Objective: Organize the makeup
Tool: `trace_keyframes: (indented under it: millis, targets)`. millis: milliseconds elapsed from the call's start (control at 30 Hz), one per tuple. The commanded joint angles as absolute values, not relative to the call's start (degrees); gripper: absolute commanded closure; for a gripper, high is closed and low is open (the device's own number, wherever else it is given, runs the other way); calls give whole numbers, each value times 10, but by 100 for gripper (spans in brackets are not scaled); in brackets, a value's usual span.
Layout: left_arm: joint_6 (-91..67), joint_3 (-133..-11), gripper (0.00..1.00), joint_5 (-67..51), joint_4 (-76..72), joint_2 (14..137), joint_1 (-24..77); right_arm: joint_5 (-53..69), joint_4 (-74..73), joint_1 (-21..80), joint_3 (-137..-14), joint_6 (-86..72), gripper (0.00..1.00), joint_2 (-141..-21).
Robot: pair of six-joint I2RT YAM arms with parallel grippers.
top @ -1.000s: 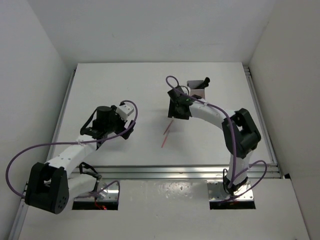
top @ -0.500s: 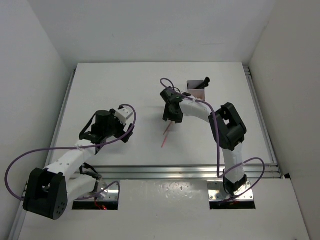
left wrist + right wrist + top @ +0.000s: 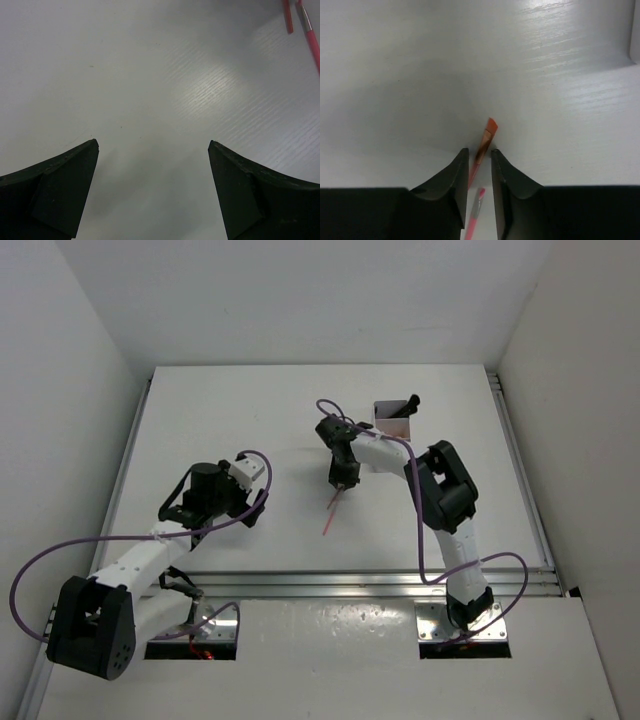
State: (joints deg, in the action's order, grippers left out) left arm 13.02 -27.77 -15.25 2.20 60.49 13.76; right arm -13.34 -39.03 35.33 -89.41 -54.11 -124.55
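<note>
Straddling an orange-red pencil (image 3: 487, 132), the right claw (image 3: 480, 156) points down at the middle of the table (image 3: 230, 410), a little closer to the near edge than the far one. Its jaws are drawn narrow on either side of the pencil's shaft, and the slanted tip sticks out beyond the fingertips. The shaft leans against one finger while a sliver of gap shows at the other, so I cannot tell whether the pencil is actually pinched. A pink pencil (image 3: 476, 210) lies just beside it toward the near edge, roughly in line with it and flat on the table.

The left claw (image 3: 252, 502) is released, its jaws spread wide over bare tabletop. It sits left of the pencils, between them and the left edge, and holds nothing. Its own camera catches only the ends of the two pencils at the upper right corner of its view.

Toward the far edge and right of the middle stands a white box (image 3: 393, 420), with a black item (image 3: 412, 402) poking out at its far right corner. What that item is cannot be made out.
</note>
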Motion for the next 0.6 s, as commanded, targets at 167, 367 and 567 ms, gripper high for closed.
trace_keyframes:
  millis: [167,367,567]
  targets:
    - [128,-272,2,-150,2,590,130,-134,-391,348,-936,-562,88,-1300]
    - [134,-272,2,-150,2,585,130,-113,-331,346,-965,-575,100,-1330]
    - [134,-272,2,-145,2,584,130,-45,-191,342,-930,-518,100,-1312]
